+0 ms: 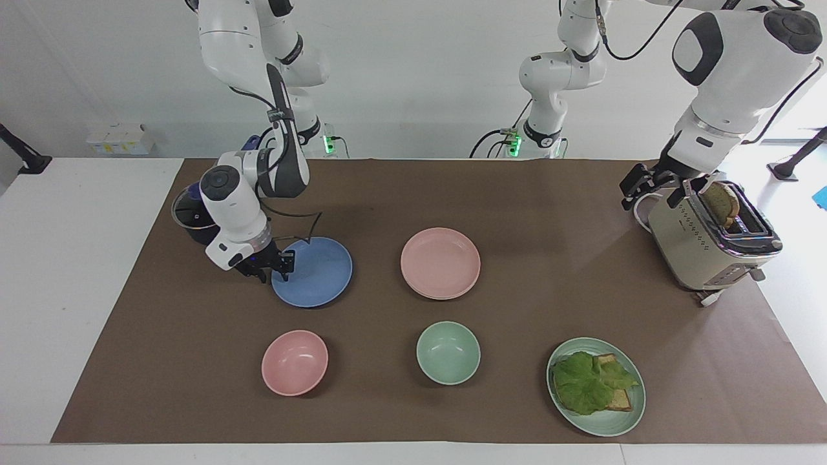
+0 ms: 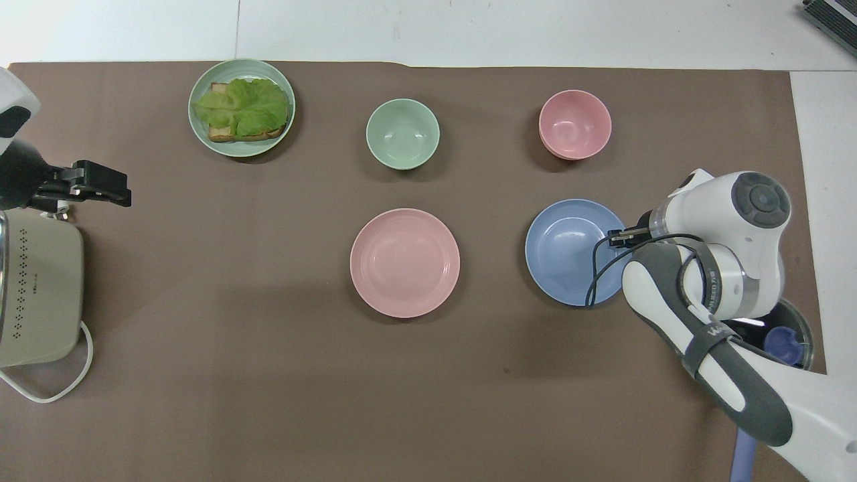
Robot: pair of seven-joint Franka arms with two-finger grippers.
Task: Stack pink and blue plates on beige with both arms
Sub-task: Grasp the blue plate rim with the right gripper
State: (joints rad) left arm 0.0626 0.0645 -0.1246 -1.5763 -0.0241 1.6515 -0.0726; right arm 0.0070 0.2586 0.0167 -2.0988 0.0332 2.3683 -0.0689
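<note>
The right gripper is low at the rim of the round, shallow, matte blue plate, on the side of the plate toward the right arm's end of the table. Its two black fingers stand narrow, one on each side of the rim, but I cannot tell if they already press on it. The blue plate lies flat on the brown paper mat.

The round, shallow, pastel pink plate lies beside the blue plate, near the middle of the mat.

The left gripper waits just beside the cream-coloured toaster, at the left arm's end of the table, with the fingers wide apart and nothing between them.

Farther from the robots stand a small pink bowl, a pale green bowl and a pale green plate with lettuce and toast. A dark round pot stands near the right arm.
</note>
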